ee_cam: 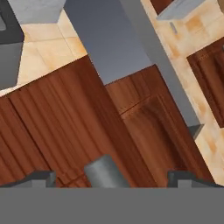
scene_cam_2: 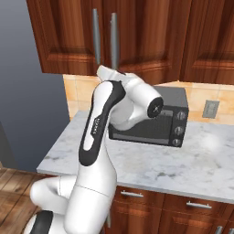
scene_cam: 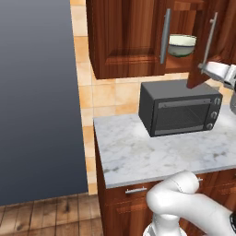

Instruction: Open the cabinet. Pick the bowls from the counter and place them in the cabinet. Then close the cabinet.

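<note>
The cabinet (scene_cam: pixel 133 37) is seen on the wall above the counter (scene_cam: pixel 138 152), right door (scene_cam: pixel 203 46) swung partly open, left door shut. A pale cream-green bowl (scene_cam: pixel 181 45) is seen inside the cabinet, on the shelf behind the gap between the two silver bar handles (scene_cam: pixel 165 36). A dark toaster oven (scene_cam: pixel 179 108) is set at the counter's back edge, under the cabinet.

In the hand view the gripper (ee_cam: pixel 113 178) is held up close to a reddish-brown door panel (ee_cam: pixel 65 122), a grey bar handle end (ee_cam: pixel 103 171) between the fingertips (ee_cam: pixel 41 178). Jaws are spread wide, nothing grasped. Contact with the handle cannot be told.
</note>
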